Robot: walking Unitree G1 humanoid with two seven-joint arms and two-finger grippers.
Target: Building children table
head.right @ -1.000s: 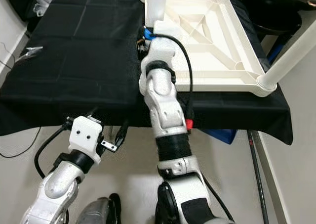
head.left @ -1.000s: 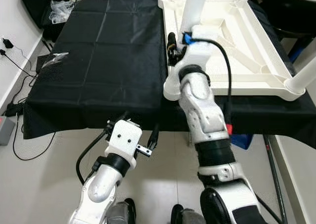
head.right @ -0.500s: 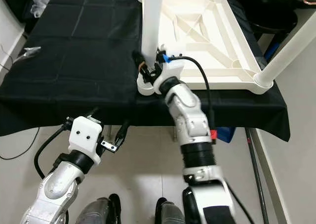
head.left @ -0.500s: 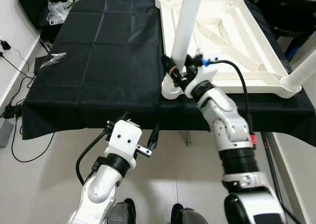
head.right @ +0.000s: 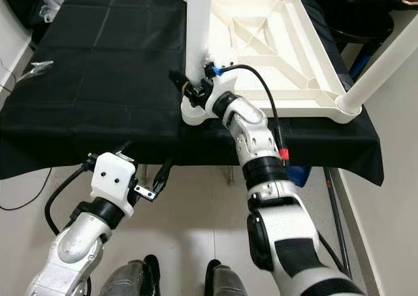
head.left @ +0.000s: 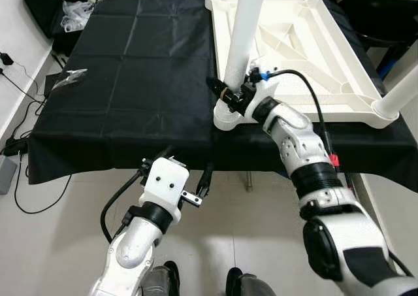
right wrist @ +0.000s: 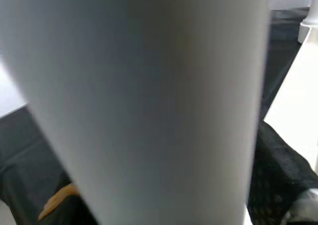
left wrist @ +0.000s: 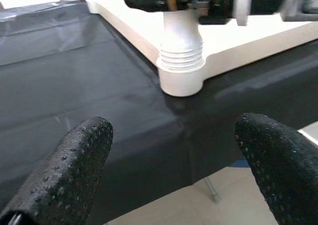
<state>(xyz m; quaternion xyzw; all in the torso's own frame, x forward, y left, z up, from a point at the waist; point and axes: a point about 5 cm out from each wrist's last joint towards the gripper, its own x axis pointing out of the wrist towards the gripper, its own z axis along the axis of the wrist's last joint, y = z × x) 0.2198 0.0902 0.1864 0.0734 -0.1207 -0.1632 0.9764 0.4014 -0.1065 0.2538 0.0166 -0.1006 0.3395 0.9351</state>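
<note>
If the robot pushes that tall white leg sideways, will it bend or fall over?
Probably not bend: the white leg looks like a thick, stiff plastic tube. It likely won't topple, since its base sits in the corner socket and the right gripper is around it. Its smooth surface may be slippery.

Support: a table draped in a black cloth.
On it: an upturned white children's table top, at its right part; crinkled clear plastic near the left edge.

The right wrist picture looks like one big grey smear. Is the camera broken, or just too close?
Likely just too close: in the right wrist view the white leg sits against the lens, blurred and shaded. The left eye view is sharp and shows the right claw at that leg.
</note>
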